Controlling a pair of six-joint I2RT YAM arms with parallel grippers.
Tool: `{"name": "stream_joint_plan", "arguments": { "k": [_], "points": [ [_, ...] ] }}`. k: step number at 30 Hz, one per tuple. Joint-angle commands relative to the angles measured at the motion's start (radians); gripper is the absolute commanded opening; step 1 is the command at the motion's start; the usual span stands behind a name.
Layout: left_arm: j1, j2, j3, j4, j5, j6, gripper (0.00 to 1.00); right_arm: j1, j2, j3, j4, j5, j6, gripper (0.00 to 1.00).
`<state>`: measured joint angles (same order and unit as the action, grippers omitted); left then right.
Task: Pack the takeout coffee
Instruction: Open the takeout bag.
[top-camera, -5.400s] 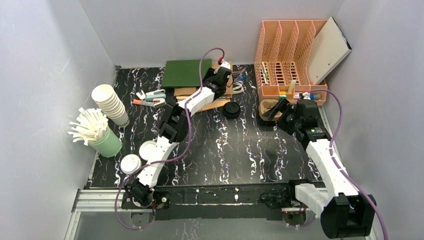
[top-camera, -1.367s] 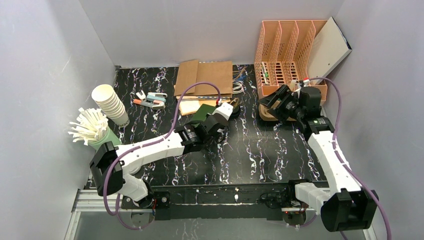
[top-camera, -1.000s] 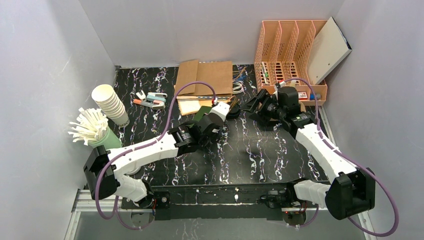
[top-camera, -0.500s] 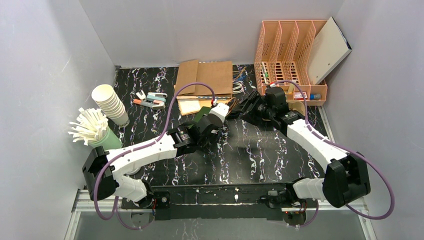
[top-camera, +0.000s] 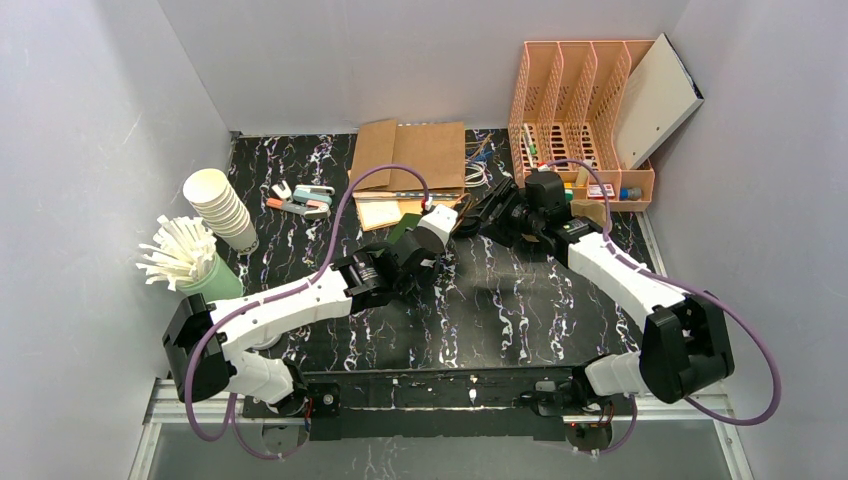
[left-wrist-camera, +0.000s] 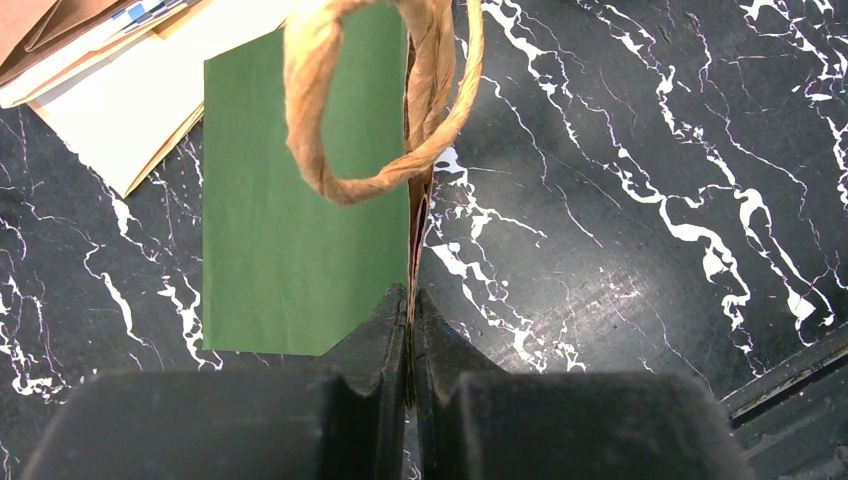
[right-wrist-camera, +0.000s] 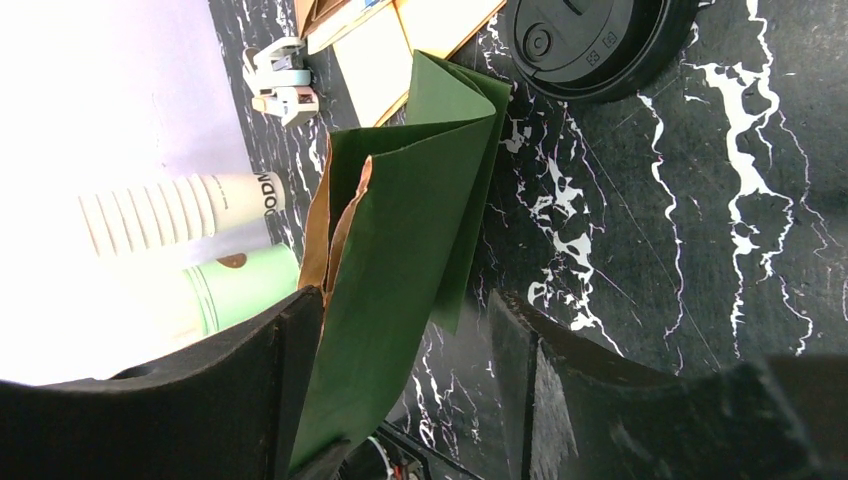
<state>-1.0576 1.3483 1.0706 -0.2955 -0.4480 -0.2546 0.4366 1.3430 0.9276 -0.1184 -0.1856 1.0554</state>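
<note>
Item 1, the task's thing: one green paper bag (left-wrist-camera: 300, 200), brown inside, folded nearly flat, with a twisted kraft-paper handle (left-wrist-camera: 370, 110) looped at its top. It hangs above the black white-veined marble tabletop (top-camera: 520, 300), near the middle of it, just in front of a pile of flat brown kraft paper bags (top-camera: 415, 155).

Item 2: my left gripper (left-wrist-camera: 411, 300), clenched on the bag's top edge just below the handle, with the paper pinched thin between the jaws.

Item 3: my right gripper (right-wrist-camera: 405, 330), jaws spread, straddling the bag's side fold. One finger lies at the brown inner edge and the other stands clear. It grasps nothing yet.

Item 4: one round black plastic coffee lid (right-wrist-camera: 590, 35), flat on the table just beyond the bag.

Item 5: a leaning stack of white paper cups (top-camera: 220, 208) and a pale green cup of wooden stirrers (top-camera: 212, 285), close together at the left.

Risks, as I judge them:
- My right jaws may close on both walls together, which would keep the mouth shut.
- A pull against my thin left-hand pinch could tear the paper or slip it free.
- Spreading the bag low could knock the lid.
</note>
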Motion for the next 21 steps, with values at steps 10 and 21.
{"name": "stream_joint_plan", "arguments": {
  "k": [10, 21],
  "points": [
    [0.001, -0.021, 0.001, -0.007, 0.019, 0.016, 0.01, 0.035, 0.035, 0.065, 0.049, 0.000, 0.033, 0.61],
    [0.001, -0.023, -0.001, -0.021, 0.034, 0.017, 0.28, 0.049, 0.018, 0.064, 0.015, 0.031, 0.038, 0.06]
  ]
}}
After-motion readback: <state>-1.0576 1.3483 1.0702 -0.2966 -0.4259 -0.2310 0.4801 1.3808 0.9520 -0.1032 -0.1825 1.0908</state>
